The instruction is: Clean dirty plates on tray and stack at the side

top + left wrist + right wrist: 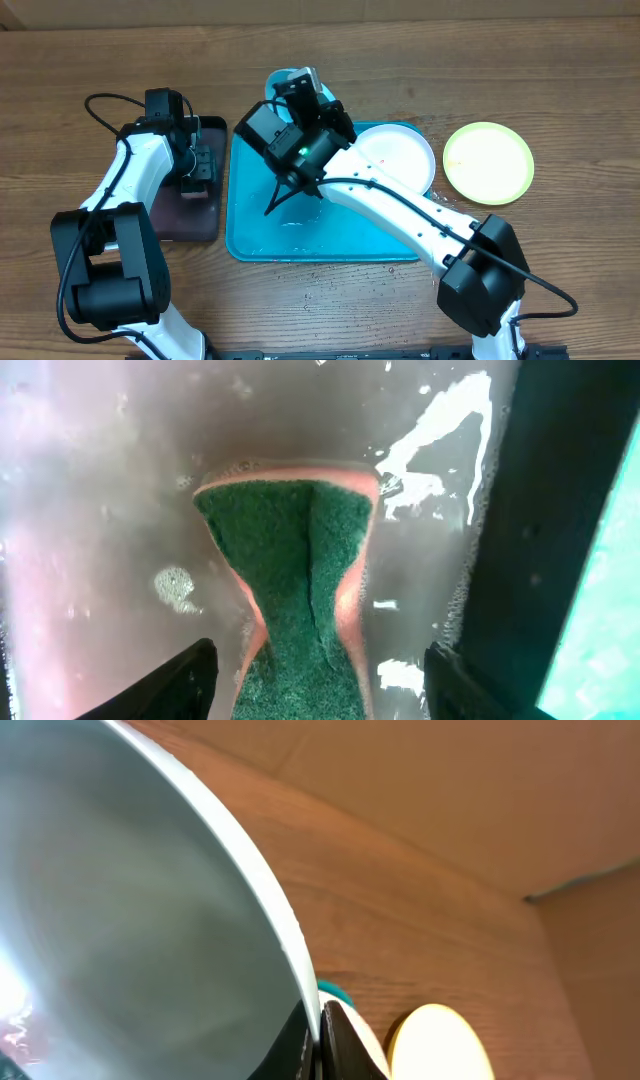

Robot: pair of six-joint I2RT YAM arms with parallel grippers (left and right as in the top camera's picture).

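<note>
Right claw (318, 1042) pinches the cyan plate (120, 900) by its rim, tilted over the tray (255, 215) at upper centre, probably draining. Left claw (320, 665) is spread; the sponge (290, 550) lies loose on the black tray (190, 215).

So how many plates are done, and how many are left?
One looks done: the yellow-green plate sits on the table beside the tray. The right gripper holds the light cyan plate by its rim, and the sponge lies under the open left gripper. The white plate is still on the tray, and nothing is stacked yet.
</note>
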